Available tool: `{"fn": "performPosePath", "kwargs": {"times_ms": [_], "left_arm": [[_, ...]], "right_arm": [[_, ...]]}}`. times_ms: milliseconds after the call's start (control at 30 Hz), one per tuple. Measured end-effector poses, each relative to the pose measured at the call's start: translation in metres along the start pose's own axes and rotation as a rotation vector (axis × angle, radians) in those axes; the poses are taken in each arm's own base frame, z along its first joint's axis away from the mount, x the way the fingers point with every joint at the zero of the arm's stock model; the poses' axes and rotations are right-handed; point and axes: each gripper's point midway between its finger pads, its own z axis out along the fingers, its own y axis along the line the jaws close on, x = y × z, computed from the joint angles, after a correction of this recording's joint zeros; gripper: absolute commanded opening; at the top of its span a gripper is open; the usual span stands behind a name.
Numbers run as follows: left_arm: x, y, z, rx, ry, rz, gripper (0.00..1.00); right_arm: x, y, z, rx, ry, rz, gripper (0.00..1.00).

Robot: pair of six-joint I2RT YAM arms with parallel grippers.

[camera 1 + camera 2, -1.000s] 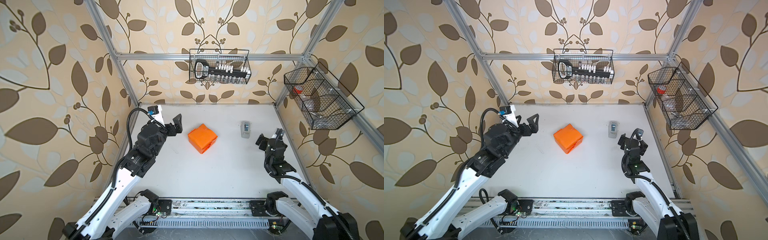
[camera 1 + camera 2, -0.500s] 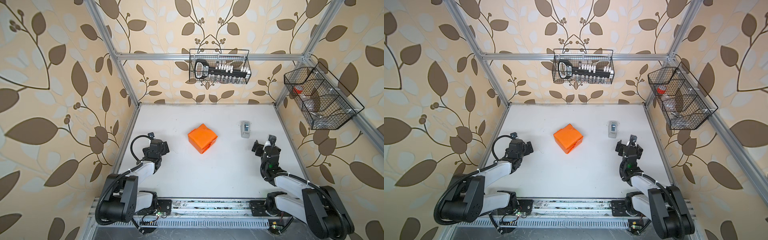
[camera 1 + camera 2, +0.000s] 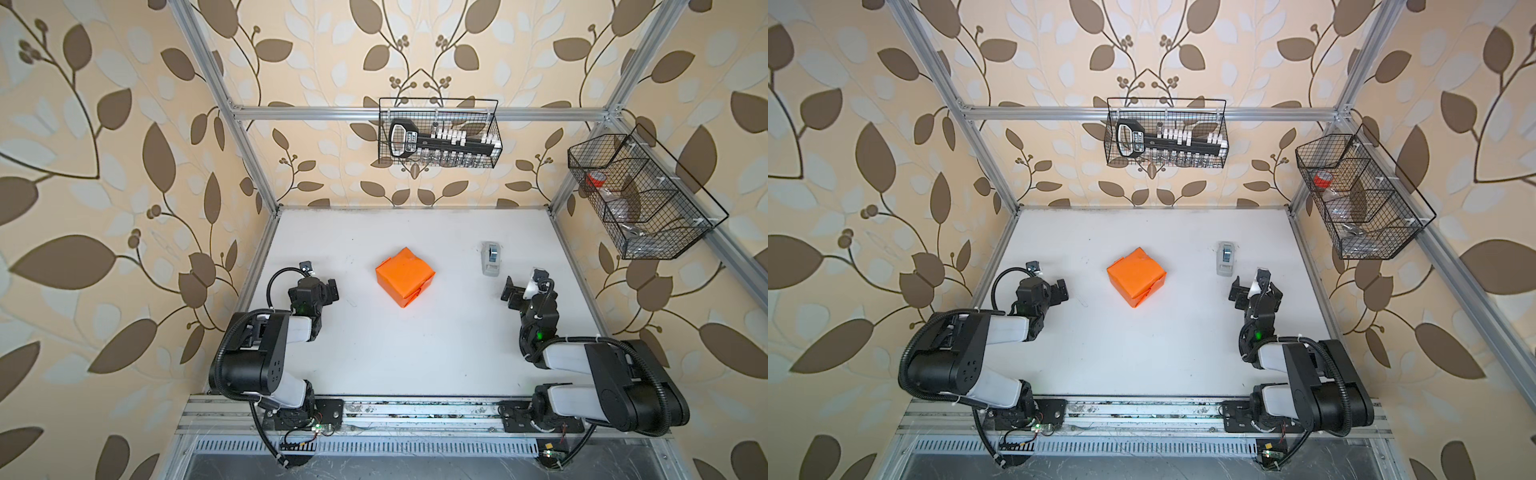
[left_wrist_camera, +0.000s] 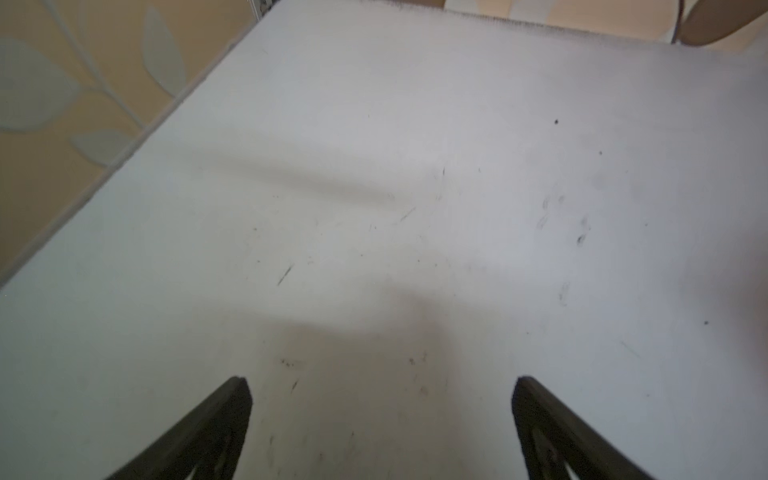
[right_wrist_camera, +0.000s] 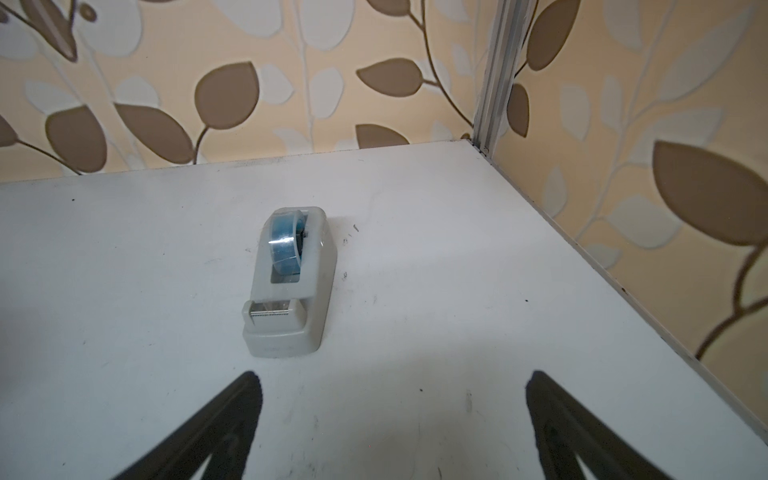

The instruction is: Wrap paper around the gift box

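The orange paper (image 3: 405,276) (image 3: 1136,276) is folded into a cube-shaped parcel that sits alone mid-table in both top views. The gift box itself is hidden inside it. My left gripper (image 3: 323,291) (image 3: 1054,291) rests low to the parcel's left, well apart from it. It is open, and in the left wrist view only bare table lies between its fingers (image 4: 381,380). My right gripper (image 3: 519,291) (image 3: 1246,291) rests low to the parcel's right, also open and empty (image 5: 394,376). The parcel does not show in either wrist view.
A grey tape dispenser (image 3: 491,257) (image 3: 1225,259) (image 5: 286,286) stands just beyond my right gripper. A wire basket (image 3: 440,133) hangs on the back wall and another wire basket (image 3: 640,199) on the right wall. Aluminium frame posts edge the white table (image 3: 415,353).
Both arms have folded down and back toward the front rail. The left gripper has drawn away from the parcel. The parcel and the dispenser have not moved.
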Motion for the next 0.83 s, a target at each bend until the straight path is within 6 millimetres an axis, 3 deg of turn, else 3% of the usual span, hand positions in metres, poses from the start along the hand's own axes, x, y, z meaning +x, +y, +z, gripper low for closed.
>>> {"fn": "performPosePath", "kwargs": {"times_ms": [433, 833], "left_arm": [[-0.006, -0.004, 0.001, 0.019, -0.024, 0.015, 0.99], [-0.008, -0.008, 0.000, 0.025, -0.032, 0.023, 0.99]], "right_arm": [[-0.005, 0.001, 0.000, -0.005, -0.019, 0.006, 1.00], [-0.001, 0.018, 0.001, -0.121, 0.002, -0.029, 1.00]]}}
